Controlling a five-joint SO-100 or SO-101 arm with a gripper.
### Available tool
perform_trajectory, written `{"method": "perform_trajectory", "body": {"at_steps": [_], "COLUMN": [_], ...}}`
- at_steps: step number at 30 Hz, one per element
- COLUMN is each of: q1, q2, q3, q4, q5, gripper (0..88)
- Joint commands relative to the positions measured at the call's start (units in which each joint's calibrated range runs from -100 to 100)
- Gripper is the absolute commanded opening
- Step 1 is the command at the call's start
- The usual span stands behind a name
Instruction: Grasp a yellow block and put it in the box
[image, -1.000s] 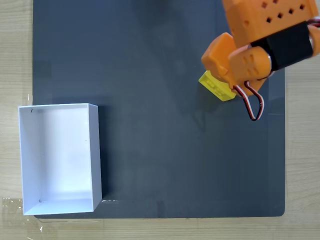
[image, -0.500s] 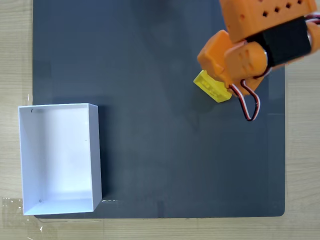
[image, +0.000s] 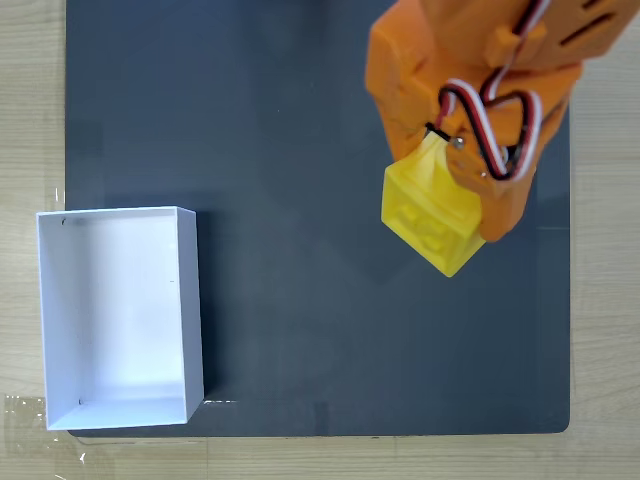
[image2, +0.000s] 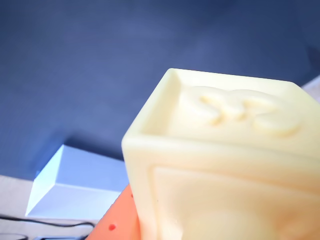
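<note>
My hand (image: 452, 190) is clamped on one glossy embossed yellow block (image: 430, 220); one thin-walled white box (image: 118, 316) sits well apart.

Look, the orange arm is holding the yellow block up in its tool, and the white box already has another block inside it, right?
Not quite. The box is empty; the fixed view shows only its plain white inside. The rest is right: the tool holds the yellow block up above the dark mat.
</note>
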Motion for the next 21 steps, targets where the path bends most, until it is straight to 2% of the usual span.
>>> {"method": "perform_trajectory", "body": {"at_steps": [1, 4, 11, 21], "q1": [7.20, 13.85, 25.97, 33.72], "q2": [-6.64, -9.27, -8.17, 4.46], "q3": [-2.60, -1.97, -1.06, -1.70], "q4": [-4.82, -10.23, -22.53, -31.61], "q5": [-0.14, -0.20, -4.34, -6.18], "gripper": [24.8, 24.8, 25.1, 25.0]}}
